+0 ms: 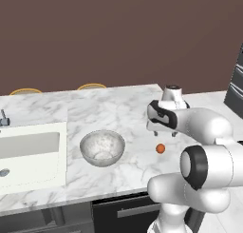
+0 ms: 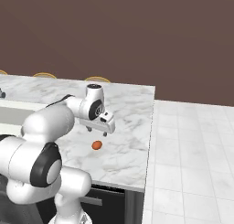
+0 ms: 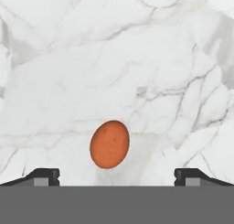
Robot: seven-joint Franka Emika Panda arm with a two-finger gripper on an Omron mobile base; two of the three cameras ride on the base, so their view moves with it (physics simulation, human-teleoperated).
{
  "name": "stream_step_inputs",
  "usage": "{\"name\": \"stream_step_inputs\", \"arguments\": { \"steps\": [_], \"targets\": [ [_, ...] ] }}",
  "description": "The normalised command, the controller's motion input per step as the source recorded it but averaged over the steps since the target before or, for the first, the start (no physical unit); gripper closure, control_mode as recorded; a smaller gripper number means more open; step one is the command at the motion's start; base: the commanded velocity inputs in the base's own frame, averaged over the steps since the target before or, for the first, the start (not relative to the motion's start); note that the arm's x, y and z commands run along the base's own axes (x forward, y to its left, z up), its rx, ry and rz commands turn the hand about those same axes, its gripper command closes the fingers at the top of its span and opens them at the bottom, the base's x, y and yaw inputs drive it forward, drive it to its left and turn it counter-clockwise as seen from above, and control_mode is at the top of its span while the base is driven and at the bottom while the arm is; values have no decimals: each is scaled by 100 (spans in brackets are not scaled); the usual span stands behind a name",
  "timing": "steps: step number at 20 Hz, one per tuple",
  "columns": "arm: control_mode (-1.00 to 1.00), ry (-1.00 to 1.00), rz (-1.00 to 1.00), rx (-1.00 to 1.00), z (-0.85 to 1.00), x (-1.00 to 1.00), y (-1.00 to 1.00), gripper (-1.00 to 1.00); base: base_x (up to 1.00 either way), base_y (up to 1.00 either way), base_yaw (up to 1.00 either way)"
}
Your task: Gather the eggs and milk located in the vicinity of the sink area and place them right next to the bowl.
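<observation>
Three views to go through. From the left base view, the gripper (image 1: 163, 132) hangs over the marble counter (image 1: 118, 108) with its fingers pointing down, spread wide and holding nothing. A small orange egg (image 1: 161, 148) sits on the counter just below and slightly in front of it. The bowl (image 1: 102, 148) stands to the left of the egg, well apart from it, and the sink (image 1: 31, 153) is further left with the faucet (image 1: 4, 119) at the edge of the picture.

From the right base view the gripper (image 2: 97, 130) hovers above the same orange egg (image 2: 96, 145), not touching it, jaws apart and empty. The white tiled floor (image 2: 192, 150) runs off to the right of the counter.

In the hand view, the two finger tips (image 3: 43, 176) sit far apart at the bottom, and the orange egg (image 3: 109, 144) lies on the marble between them, closer to the left tip.
</observation>
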Motion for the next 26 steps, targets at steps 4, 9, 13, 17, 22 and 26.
{"name": "stream_step_inputs", "arguments": {
  "steps": [4, 9, 13, 17, 22, 26],
  "targets": [
    [-100, 0, 0, 0, -36, 0, 0, -100, 0, 0, 0],
    [-100, 0, 0, 0, -45, 0, 0, -100, 0, 0, 0],
    [-100, 0, 0, 0, -34, -5, 0, -100, 0, 0, 0],
    [-100, 0, 0, 0, -28, -14, 0, -100, 0, 0, 0],
    [-100, 0, 0, 0, -14, -2, 0, -100, 0, 0, 0],
    [-100, 0, 0, 0, -7, 0, 0, -100, 0, 0, 0]
  ]
}}
